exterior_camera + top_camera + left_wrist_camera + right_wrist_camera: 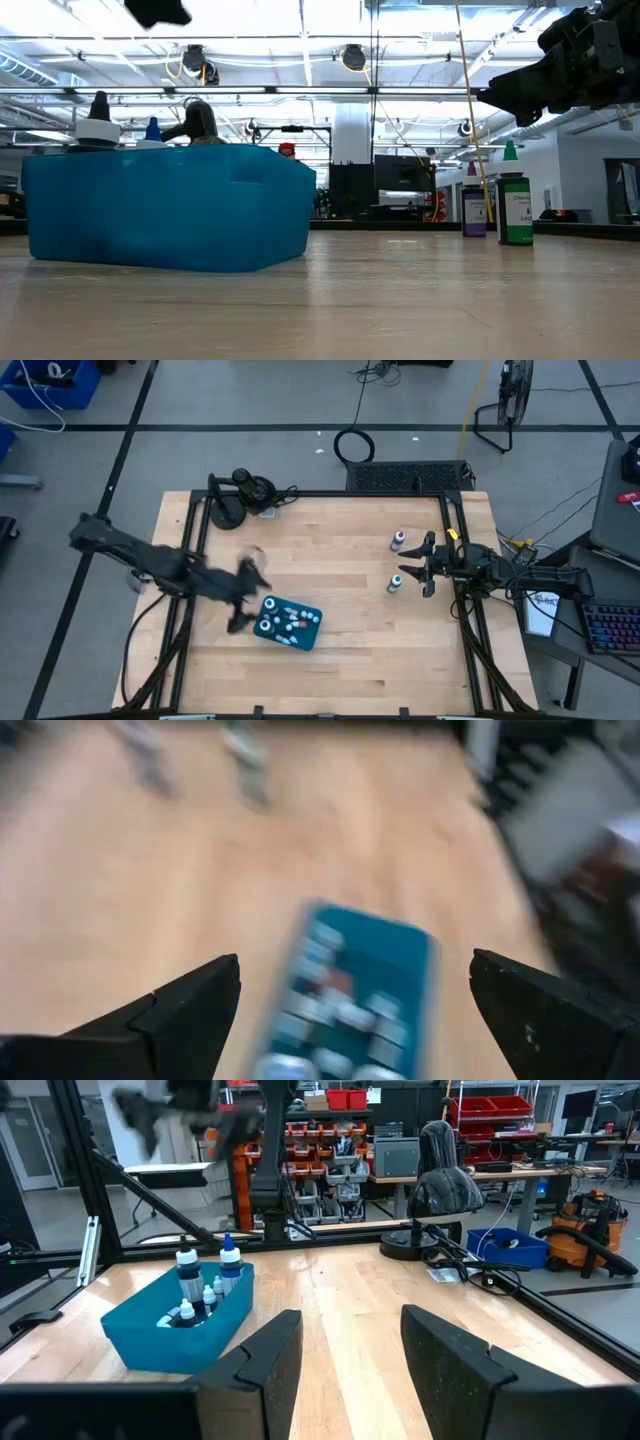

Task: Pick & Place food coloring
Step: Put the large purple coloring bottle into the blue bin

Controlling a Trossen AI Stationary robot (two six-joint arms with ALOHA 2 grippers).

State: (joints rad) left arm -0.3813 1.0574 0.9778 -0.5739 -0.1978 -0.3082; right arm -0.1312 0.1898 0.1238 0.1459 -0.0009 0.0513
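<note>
A teal tray [304, 630] stands on the table left of the middle and holds several small food coloring bottles [283, 622], some upright and some lying on their sides. In the right wrist view two larger white-capped bottles [187, 1266] rise above the tray's wall [160, 1342]. My left gripper [247, 598] hovers open above the tray's left end, and nothing is between its fingers [190, 1005]. A purple bottle [398, 540] and a green bottle [395, 582] stand upright at the right. My right gripper [424, 565] waits open just right of them, held level and touching nothing.
A black stand with a round base [228, 512] sits at the table's far left corner. Black frame rails [462, 560] run along the table's sides. Bare wood [330, 570] lies between the tray and the two standing bottles.
</note>
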